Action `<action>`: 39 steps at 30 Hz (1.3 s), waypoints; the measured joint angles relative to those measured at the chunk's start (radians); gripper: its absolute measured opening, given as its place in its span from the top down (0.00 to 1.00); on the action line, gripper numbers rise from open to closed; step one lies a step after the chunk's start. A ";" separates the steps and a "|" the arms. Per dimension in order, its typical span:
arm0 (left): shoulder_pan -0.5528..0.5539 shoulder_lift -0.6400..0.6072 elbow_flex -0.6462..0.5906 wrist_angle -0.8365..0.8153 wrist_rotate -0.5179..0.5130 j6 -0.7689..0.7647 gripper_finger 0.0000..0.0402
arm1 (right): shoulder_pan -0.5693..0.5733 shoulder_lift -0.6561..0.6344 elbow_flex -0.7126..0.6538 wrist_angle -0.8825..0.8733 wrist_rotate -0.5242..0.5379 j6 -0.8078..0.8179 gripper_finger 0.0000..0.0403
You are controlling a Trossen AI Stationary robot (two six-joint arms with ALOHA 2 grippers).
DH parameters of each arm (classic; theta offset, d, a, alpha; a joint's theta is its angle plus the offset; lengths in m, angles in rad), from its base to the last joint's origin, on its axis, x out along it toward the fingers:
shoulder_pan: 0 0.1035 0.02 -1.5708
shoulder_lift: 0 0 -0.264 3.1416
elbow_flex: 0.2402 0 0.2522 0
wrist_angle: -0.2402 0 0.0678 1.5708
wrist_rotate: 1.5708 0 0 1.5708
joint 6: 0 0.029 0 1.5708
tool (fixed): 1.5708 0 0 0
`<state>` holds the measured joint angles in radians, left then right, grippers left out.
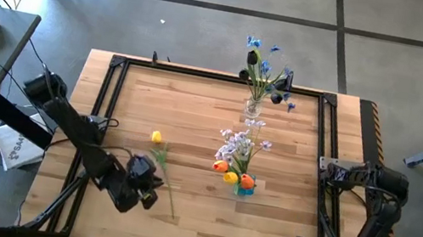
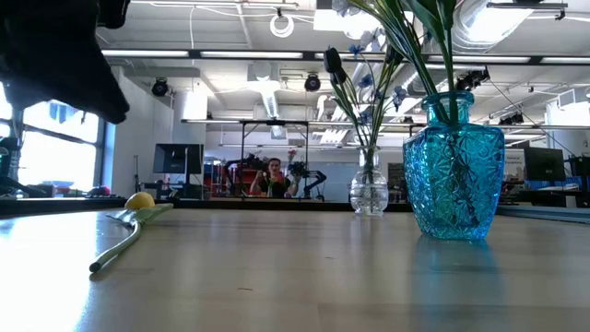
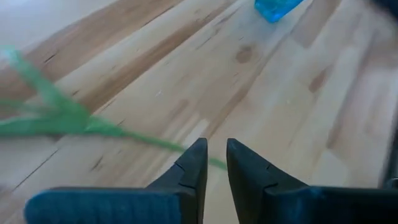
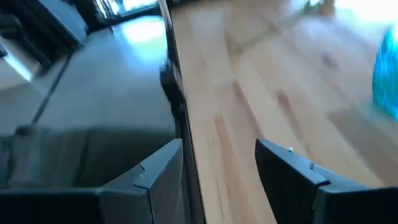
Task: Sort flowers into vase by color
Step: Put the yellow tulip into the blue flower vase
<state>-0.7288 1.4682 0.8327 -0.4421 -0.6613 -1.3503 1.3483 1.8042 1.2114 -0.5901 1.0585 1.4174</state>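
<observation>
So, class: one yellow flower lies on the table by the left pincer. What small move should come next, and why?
Probably open the left pincer and lower it to grip the yellow flower. Its green stem lies below the narrowly parted fingers, not yet clearly pinched. Then it could lift toward the blue vase, which already holds yellow and orange heads.
</observation>
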 joint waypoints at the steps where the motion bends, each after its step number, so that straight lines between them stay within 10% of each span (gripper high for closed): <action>1: -0.007 0.015 0.023 -0.049 0.003 -0.029 0.89 | 0.008 0.000 0.000 0.008 0.032 -0.026 0.51; 25: -0.108 0.319 0.066 -0.002 0.084 -0.561 0.90 | 0.008 0.000 0.000 -0.008 -0.150 -0.051 0.51; 39: 0.038 0.334 0.067 -0.159 0.075 -0.738 0.62 | -0.003 0.000 0.000 -0.102 -0.148 -0.002 0.51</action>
<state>-0.6913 1.8023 0.8996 -0.6009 -0.5862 -2.0883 1.3457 1.8042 1.2114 -0.6922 0.9110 1.4151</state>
